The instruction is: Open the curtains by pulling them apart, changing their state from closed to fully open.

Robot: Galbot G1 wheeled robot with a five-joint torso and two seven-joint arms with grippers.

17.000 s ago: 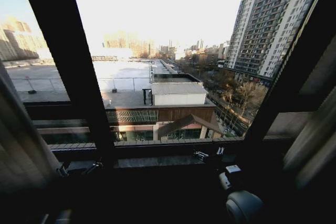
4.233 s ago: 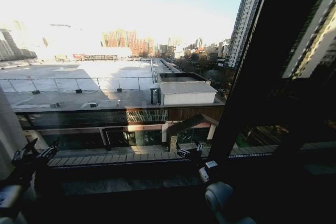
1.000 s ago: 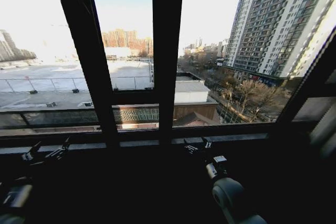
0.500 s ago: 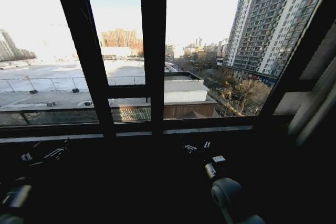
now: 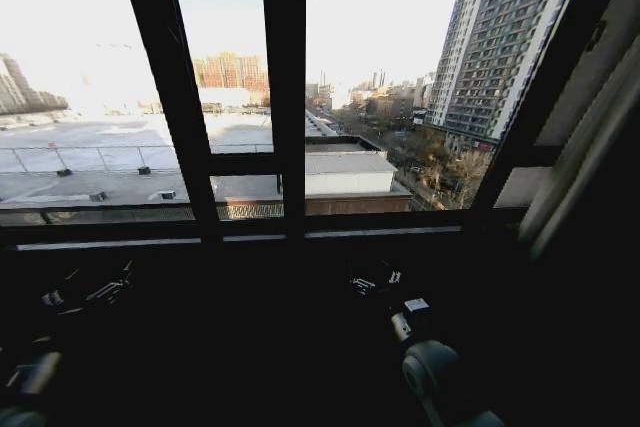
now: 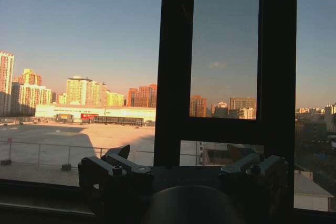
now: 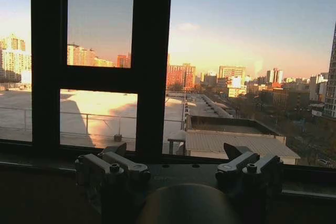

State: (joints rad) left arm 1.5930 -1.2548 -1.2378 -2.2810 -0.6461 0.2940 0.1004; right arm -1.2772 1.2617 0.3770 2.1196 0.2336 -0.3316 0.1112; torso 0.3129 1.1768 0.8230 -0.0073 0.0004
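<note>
Below the window frame (image 5: 283, 97), both pincers hang open and empty — left pincer (image 5: 85, 290), right pincer (image 5: 375, 278).

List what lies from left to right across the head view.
Left tool, left dark window post, middle window post, right tool, high-rise building outside, pale curtain bunched at the right edge.
</note>
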